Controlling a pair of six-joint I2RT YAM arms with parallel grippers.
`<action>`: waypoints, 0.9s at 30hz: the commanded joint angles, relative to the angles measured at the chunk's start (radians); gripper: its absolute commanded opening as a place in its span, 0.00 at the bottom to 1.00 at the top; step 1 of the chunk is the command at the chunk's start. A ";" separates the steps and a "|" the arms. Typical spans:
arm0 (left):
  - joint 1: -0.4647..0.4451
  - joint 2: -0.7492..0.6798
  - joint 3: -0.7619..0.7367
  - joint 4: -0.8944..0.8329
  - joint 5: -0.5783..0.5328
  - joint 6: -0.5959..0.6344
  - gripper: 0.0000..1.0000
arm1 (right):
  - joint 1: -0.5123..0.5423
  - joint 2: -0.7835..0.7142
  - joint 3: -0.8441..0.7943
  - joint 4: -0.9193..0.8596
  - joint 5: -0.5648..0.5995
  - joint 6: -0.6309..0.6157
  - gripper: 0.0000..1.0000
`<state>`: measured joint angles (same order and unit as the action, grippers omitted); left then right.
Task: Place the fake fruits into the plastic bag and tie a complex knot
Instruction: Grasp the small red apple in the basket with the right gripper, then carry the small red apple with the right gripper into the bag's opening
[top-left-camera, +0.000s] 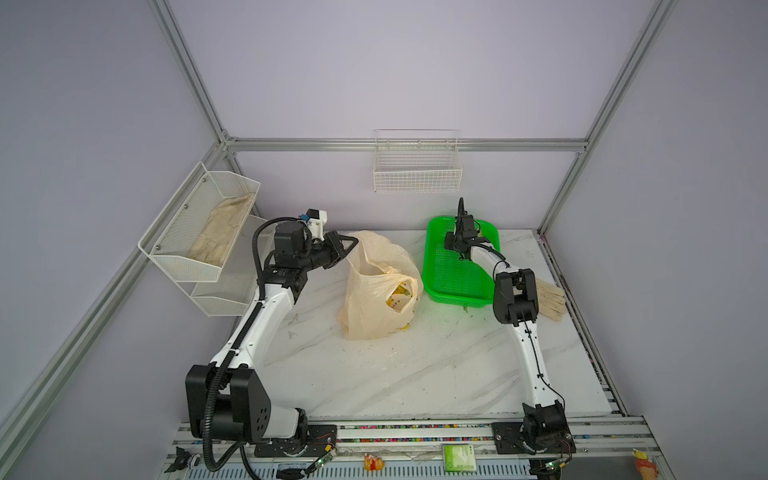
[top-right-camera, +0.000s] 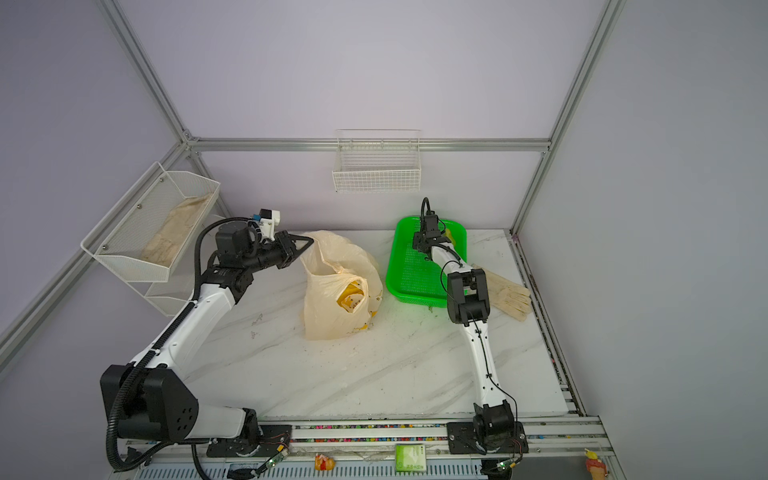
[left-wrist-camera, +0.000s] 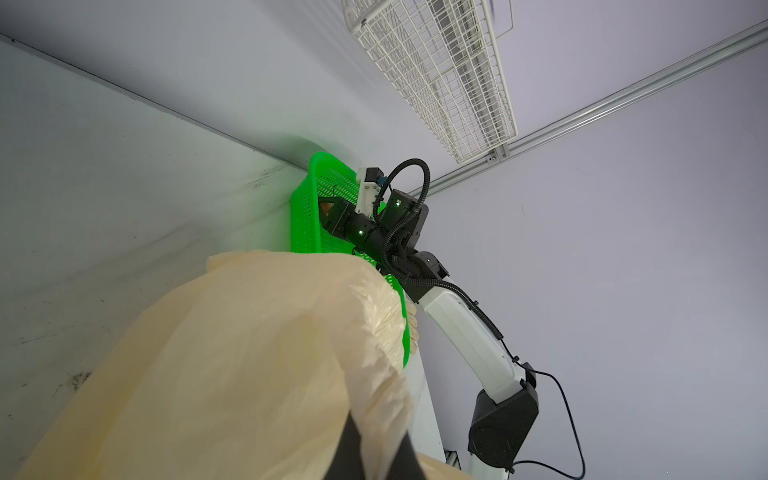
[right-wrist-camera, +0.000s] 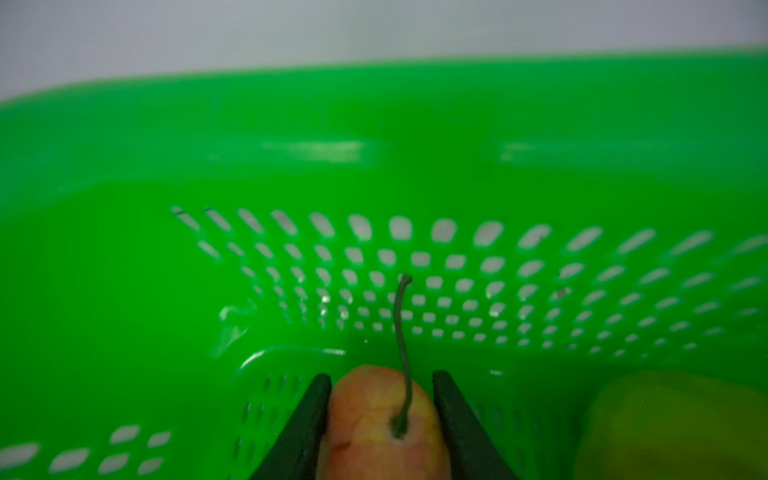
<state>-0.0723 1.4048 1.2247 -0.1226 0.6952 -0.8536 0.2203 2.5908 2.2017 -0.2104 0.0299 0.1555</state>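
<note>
Marble table (top-left-camera: 415, 374): bearing plastic bag (top-left-camera: 374, 307), green basket (top-left-camera: 446, 270)
Left gripper (top-left-camera: 352, 242): pinching bag's rim
Right gripper (right-wrist-camera: 381, 378): narrow, clasping stemmed fruit (right-wrist-camera: 374, 428)
Best bet: squeezing body gently, sparing stem

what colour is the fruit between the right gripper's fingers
Stemmed fruit: reddish-orange, clearest in the right wrist view.

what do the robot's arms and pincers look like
Left arm and right arm: white tubes with boxy black joints and black ribbed hoses; the right also trails a thin black cable and shows small green lights. Left pincer and right pincer: two black wedge fingers each, with a white camera mount behind.
</note>
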 joint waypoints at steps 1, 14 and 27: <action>0.004 -0.008 -0.007 0.044 0.018 -0.012 0.00 | -0.004 -0.208 -0.166 0.094 -0.091 0.026 0.37; 0.002 -0.010 -0.014 0.058 0.022 -0.023 0.00 | 0.096 -1.125 -1.086 0.227 -0.372 0.090 0.36; -0.010 -0.008 -0.013 0.060 0.026 -0.027 0.00 | 0.455 -1.362 -1.344 0.353 -0.572 0.025 0.36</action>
<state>-0.0746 1.4048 1.2247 -0.1123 0.7036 -0.8761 0.6147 1.1957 0.8375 0.0593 -0.4759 0.2237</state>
